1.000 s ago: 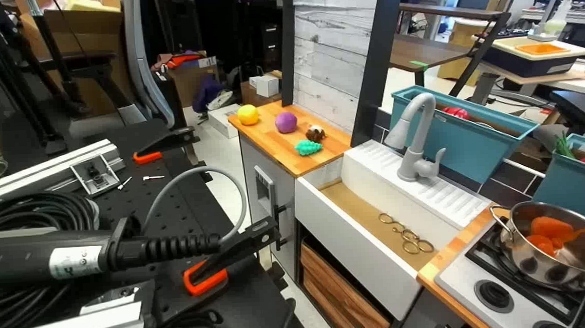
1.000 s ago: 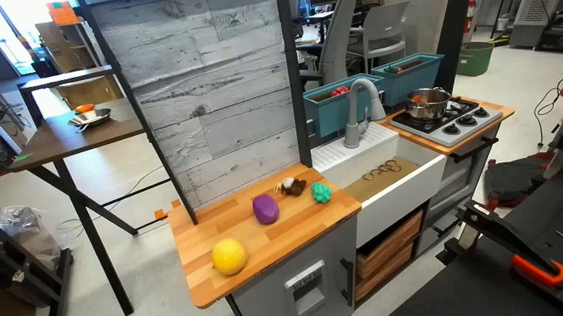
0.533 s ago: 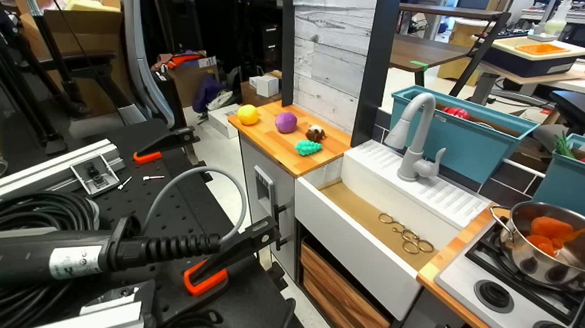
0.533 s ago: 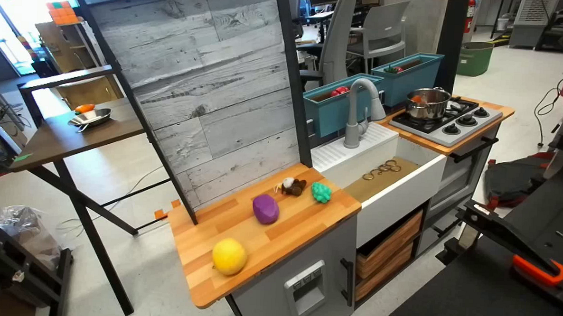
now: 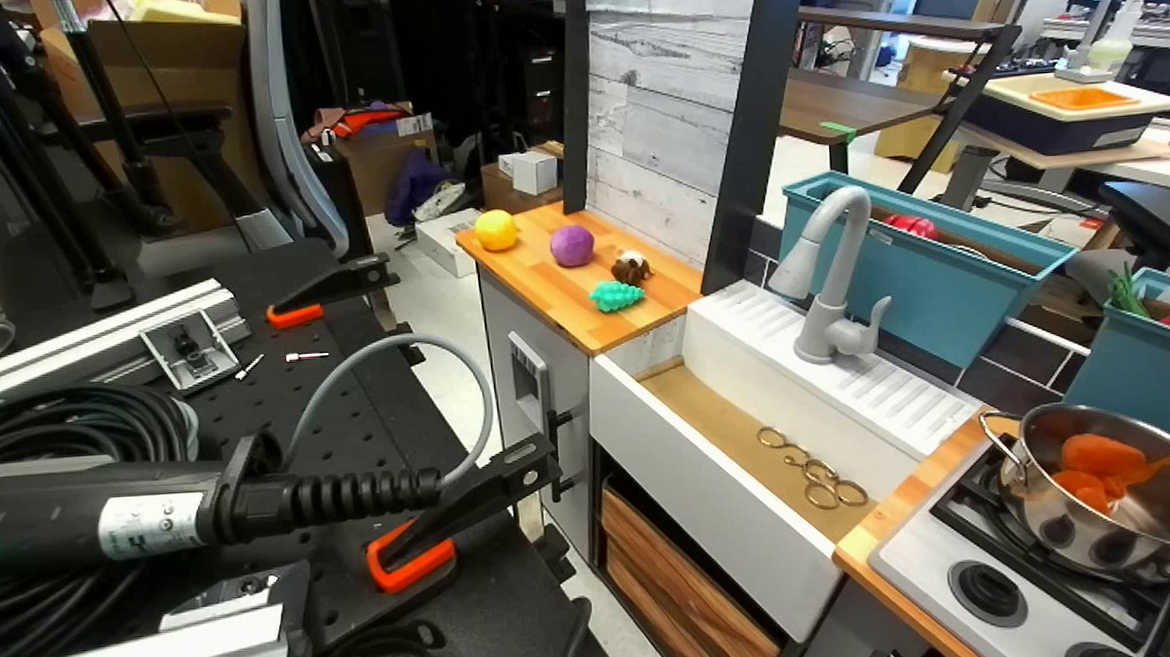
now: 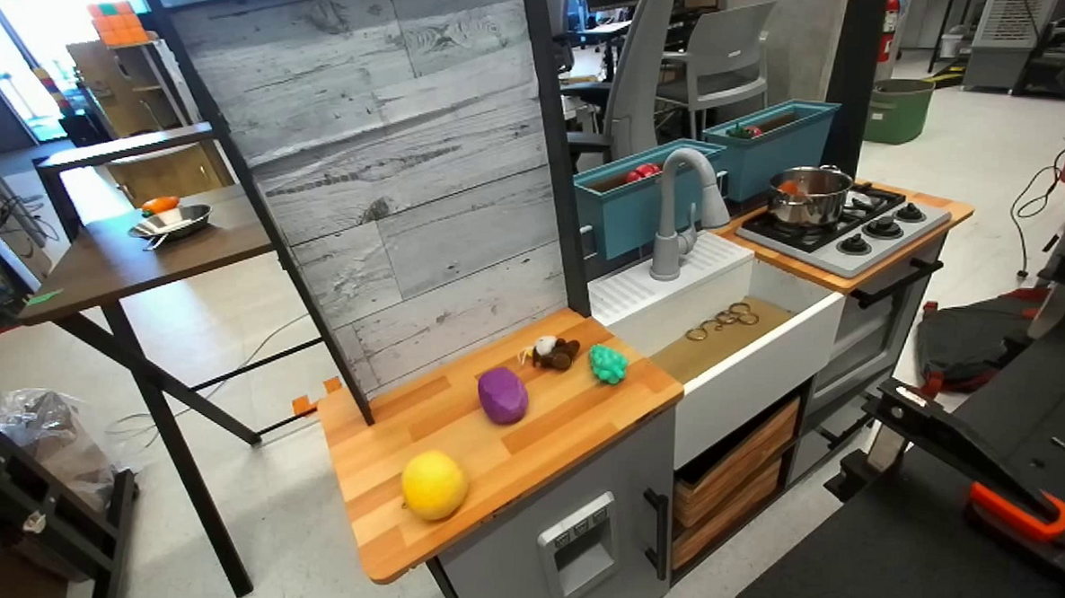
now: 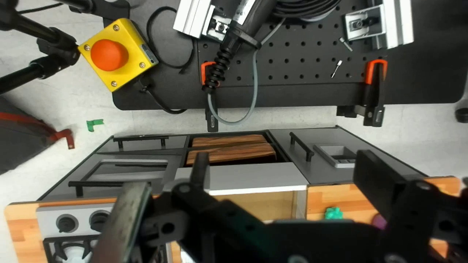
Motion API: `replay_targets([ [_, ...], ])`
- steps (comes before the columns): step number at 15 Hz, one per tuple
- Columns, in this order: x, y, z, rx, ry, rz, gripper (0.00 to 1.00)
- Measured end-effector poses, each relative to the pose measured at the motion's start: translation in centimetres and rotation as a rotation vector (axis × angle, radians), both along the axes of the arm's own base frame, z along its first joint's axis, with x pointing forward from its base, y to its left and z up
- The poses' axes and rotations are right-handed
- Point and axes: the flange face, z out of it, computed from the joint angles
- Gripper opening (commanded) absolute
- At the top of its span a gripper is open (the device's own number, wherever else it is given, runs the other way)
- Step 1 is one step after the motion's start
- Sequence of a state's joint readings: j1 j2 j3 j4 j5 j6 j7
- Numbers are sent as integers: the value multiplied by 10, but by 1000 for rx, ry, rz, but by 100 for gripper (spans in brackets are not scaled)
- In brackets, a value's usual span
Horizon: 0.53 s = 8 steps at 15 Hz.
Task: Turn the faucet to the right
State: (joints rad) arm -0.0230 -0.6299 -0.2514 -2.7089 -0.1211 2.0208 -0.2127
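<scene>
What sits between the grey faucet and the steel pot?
From the faucet to the pot, an exterior view shows the ribbed white drainboard, a wooden countertop strip, then the stovetop.

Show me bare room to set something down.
On the orange wooden counter, the front edge between the yellow ball and boxy white sink is bare; farther back, the brown-white toy and bumpy teal cluster crowd it. The ribbed white ledge is bare either side of the grey hooked faucet.
</scene>
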Motion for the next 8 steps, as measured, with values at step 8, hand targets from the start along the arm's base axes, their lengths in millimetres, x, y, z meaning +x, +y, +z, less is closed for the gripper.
replay_targets([
  [8, 78, 22, -131, -62, -116, -270, 100],
])
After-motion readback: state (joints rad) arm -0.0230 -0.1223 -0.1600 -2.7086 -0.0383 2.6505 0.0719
